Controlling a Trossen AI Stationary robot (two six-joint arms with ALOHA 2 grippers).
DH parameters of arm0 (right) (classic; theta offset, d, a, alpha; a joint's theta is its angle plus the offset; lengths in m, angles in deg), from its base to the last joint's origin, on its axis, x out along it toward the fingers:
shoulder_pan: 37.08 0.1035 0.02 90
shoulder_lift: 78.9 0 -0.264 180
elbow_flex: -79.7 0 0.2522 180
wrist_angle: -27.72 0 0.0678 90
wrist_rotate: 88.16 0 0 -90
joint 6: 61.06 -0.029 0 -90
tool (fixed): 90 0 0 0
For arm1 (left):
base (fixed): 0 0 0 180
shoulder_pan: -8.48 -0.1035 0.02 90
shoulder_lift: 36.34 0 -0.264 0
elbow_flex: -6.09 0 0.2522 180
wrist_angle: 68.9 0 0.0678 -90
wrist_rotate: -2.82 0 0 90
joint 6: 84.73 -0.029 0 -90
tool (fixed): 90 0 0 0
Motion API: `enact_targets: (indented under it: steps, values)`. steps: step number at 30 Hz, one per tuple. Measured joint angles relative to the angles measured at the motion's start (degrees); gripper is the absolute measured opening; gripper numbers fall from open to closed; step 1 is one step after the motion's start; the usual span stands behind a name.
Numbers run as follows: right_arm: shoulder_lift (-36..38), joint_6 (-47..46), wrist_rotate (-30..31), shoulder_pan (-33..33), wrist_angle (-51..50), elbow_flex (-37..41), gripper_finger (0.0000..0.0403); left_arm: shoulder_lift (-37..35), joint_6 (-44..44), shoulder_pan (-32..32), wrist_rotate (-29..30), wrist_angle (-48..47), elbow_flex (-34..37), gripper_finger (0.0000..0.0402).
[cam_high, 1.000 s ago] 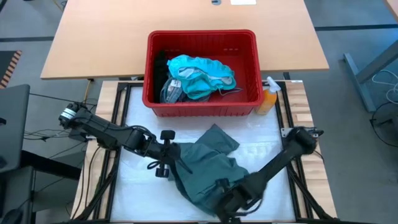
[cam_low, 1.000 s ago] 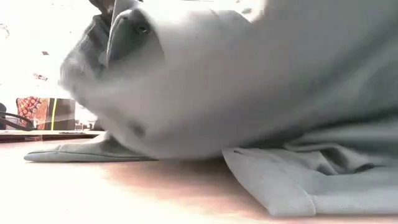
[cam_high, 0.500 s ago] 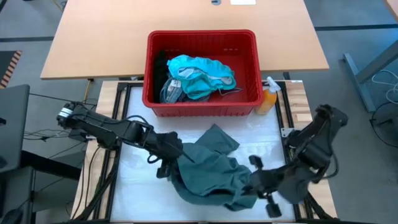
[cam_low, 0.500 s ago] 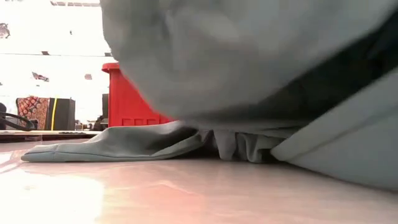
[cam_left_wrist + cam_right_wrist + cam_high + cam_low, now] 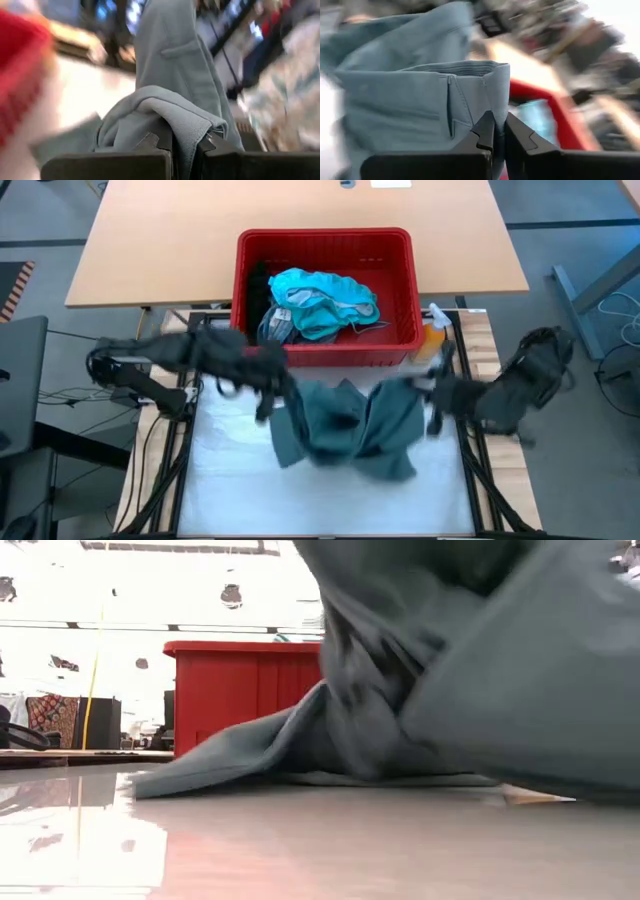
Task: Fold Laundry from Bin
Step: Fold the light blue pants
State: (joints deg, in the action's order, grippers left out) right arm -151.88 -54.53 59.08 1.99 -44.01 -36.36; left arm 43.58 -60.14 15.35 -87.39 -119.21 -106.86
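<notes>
Laundry fills the red bin [image 5: 325, 345] at upper centre of the high view: teal pieces [image 5: 325, 300], a striped cloth [image 5: 276, 327], something black [image 5: 258, 280]. One grey-green garment [image 5: 345, 425] hangs mid-frame, stretched left to right over the worktop [image 5: 230, 480], left hand [image 5: 272, 372] and right hand [image 5: 432, 392] each pinching an edge.

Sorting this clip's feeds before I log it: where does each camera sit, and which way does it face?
High view: overhead, straight down on both arms, the red bin and the grey-green garment.
Low view: table height, level across to the bin; no arm shows.
Left wrist view: past the left pincer, shut on the garment.
Right wrist view: past the right pincer, shut on it too.
Shared: all four show the garment.
</notes>
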Motion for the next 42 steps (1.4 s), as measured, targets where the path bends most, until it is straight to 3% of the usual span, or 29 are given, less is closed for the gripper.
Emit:
enact_targets:
  steps: [2, 4, 8, 10, 12, 16, 21, 27, 33, 42]
  values:
    - [2.4, 7.4, 4.3, -2.4, 6.0, -0.6, 0.004, 0.0, 0.2, -3.3, 3.3, -3.0, -5.9, 0.0]
    - [4.5, 11.9, 2.4, -4.9, 11.3, -0.7, 0.004, -0.2, 0.4, -5.6, 6.7, -7.4, -10.7, 0.0]
    - [5.1, 8.5, -17.1, -6.5, 10.1, -0.8, 0.004, -0.3, 4.6, -4.1, 4.5, -18.2, -13.8, 0.0]
    - [3.8, 4.2, -25.9, -4.3, 6.3, -0.4, 0.004, 0.0, 4.6, 0.2, 3.9, -23.1, -12.7, 0.0]
    - [1.9, 0.9, -30.5, -1.7, 4.4, 0.8, 0.004, 0.8, 4.6, 5.9, 6.1, -25.8, -10.8, 0.0]
    - [-4.2, 6.1, -31.9, 3.0, 4.0, 3.4, 0.004, 4.2, 0.8, 15.1, 8.2, -25.7, -8.4, 0.0]
    - [-11.6, 16.4, -30.9, 1.5, 13.1, 2.9, 0.004, 11.7, -5.9, 19.4, 9.1, -25.2, -8.3, 0.0]
    - [-17.0, 12.2, -47.2, -8.8, 21.1, 3.0, 0.004, 18.1, -15.1, 20.7, 14.3, -21.7, -8.3, 0.0]
    - [-21.2, 8.4, -48.4, -12.2, 21.1, 3.0, 0.004, 18.7, -19.0, 22.7, 21.6, -20.8, -8.3, 0.0]
    - [-24.9, 8.4, -46.8, -13.4, 25.3, 3.0, 0.004, 18.6, -19.5, 23.1, 23.3, -20.7, -8.3, 0.0]
